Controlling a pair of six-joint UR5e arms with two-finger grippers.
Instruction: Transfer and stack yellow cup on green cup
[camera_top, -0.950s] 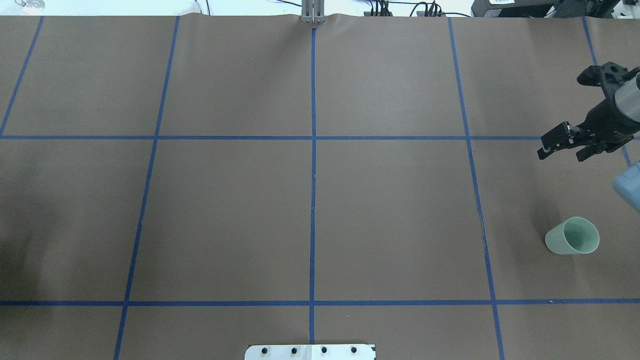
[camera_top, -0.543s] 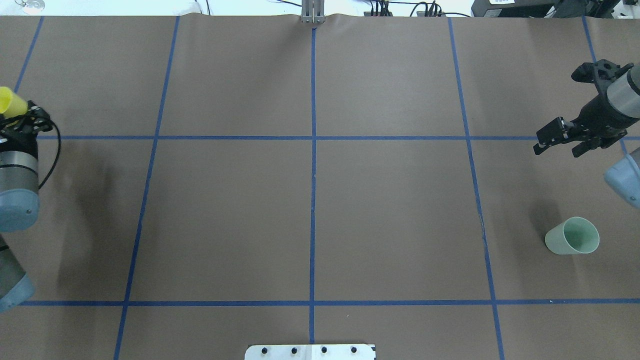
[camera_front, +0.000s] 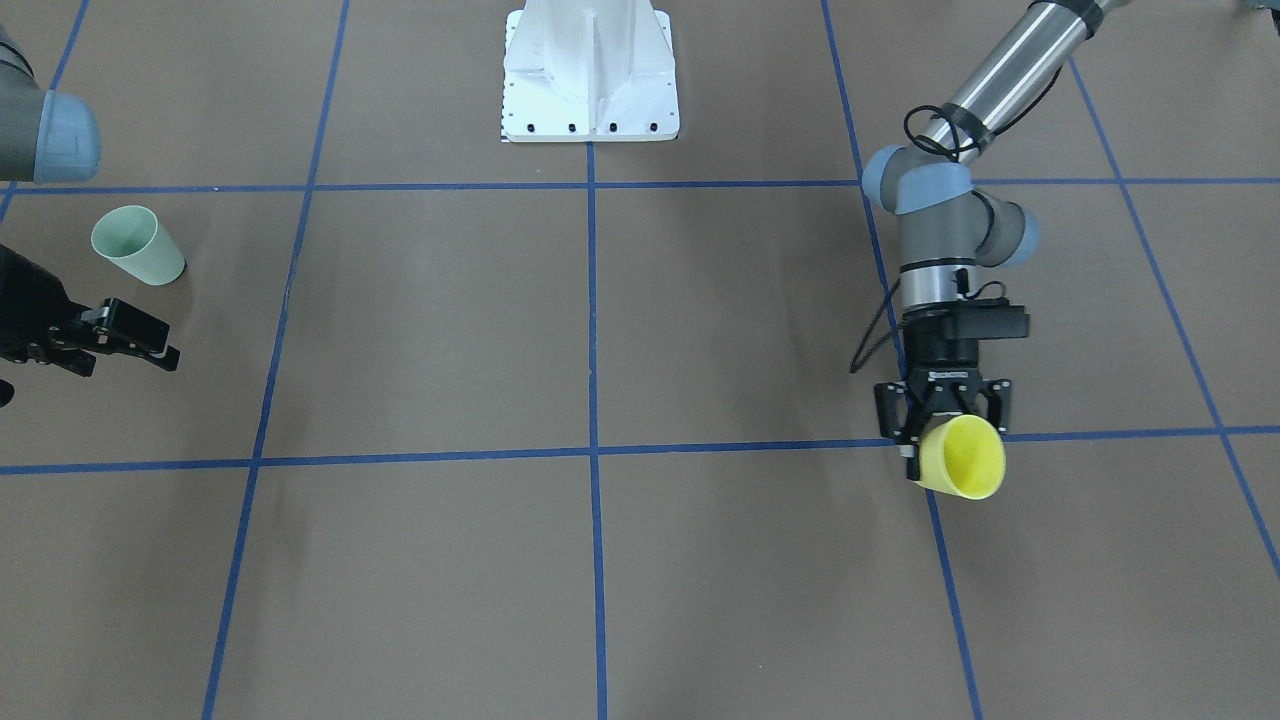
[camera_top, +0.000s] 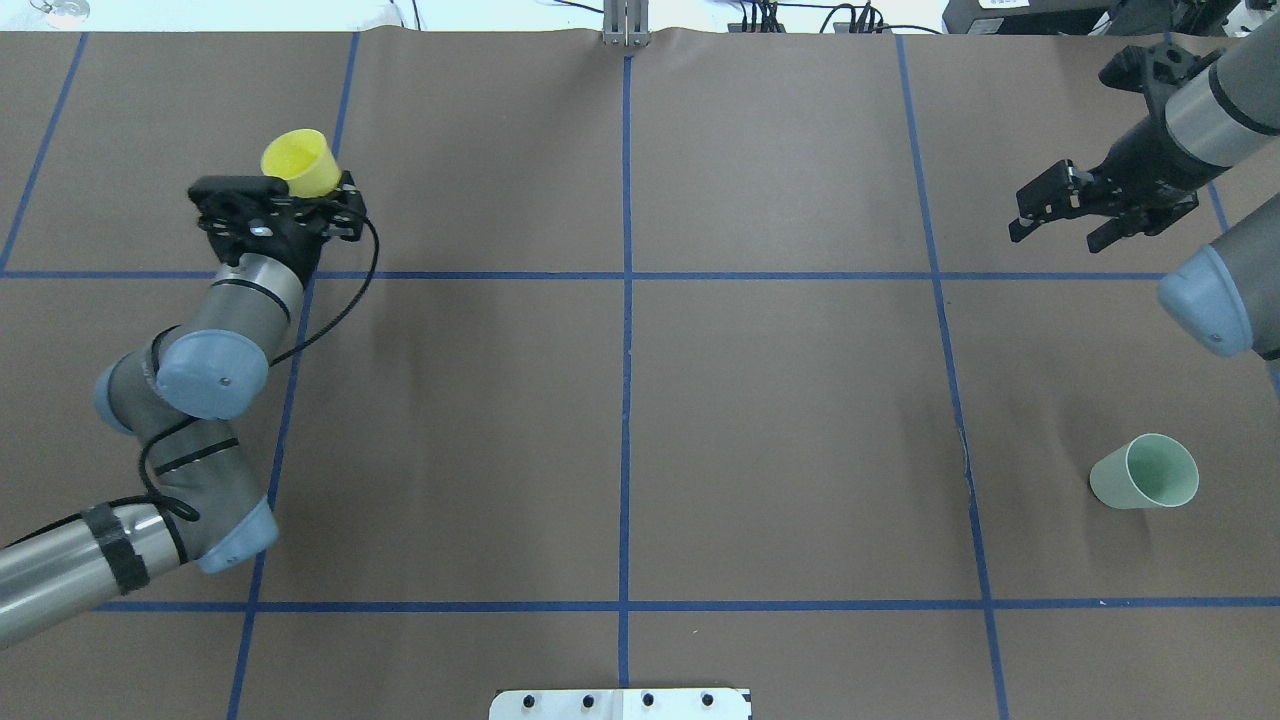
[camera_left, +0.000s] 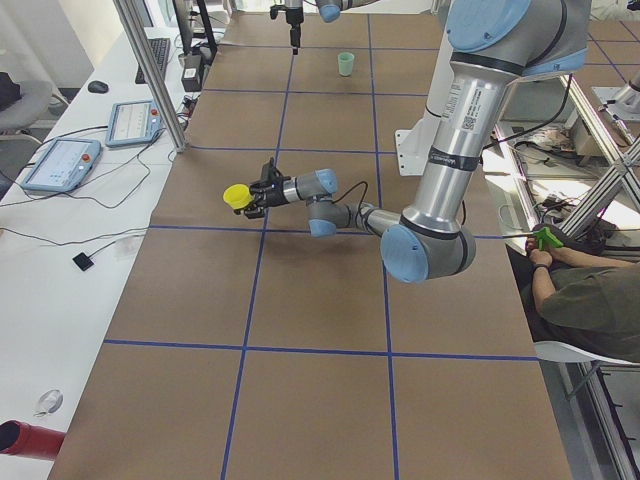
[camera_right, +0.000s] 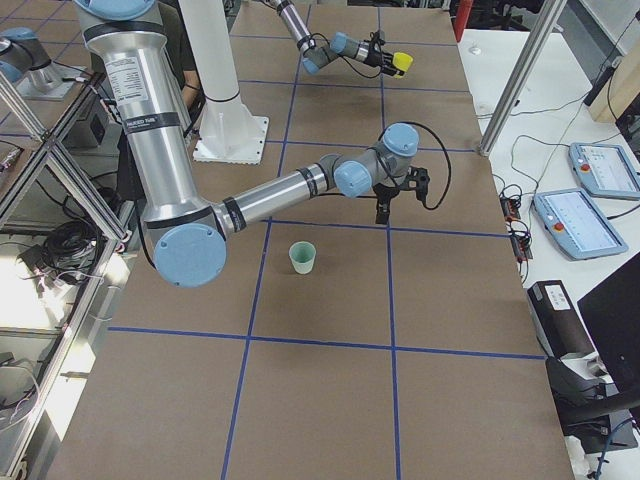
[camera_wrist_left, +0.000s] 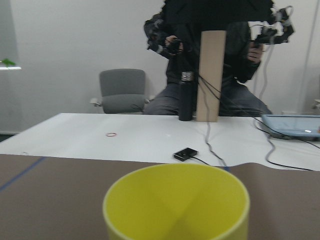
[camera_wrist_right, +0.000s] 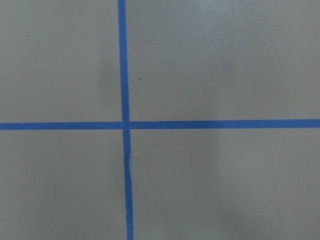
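Observation:
The yellow cup (camera_top: 300, 162) is held tilted above the table's far left part by my left gripper (camera_top: 312, 196), which is shut on its base. It also shows in the front view (camera_front: 962, 457) and fills the bottom of the left wrist view (camera_wrist_left: 176, 205), mouth facing the camera. The green cup (camera_top: 1145, 473) stands upright on the brown paper at the near right, also seen in the front view (camera_front: 137, 245). My right gripper (camera_top: 1052, 238) is open and empty, hovering well beyond the green cup at the far right.
Blue tape lines (camera_wrist_right: 125, 125) divide the brown paper into a grid. The robot's white base plate (camera_front: 590, 75) sits at the near middle edge. A white bench with tablets (camera_left: 60, 160) and cables lies past the far edge, where a person (camera_wrist_left: 210, 55) sits.
My left arm has swung in from the left edge with the yellow cup, moving right and farther out. My right gripper has moved farther out and slightly left. The green cup has not moved.

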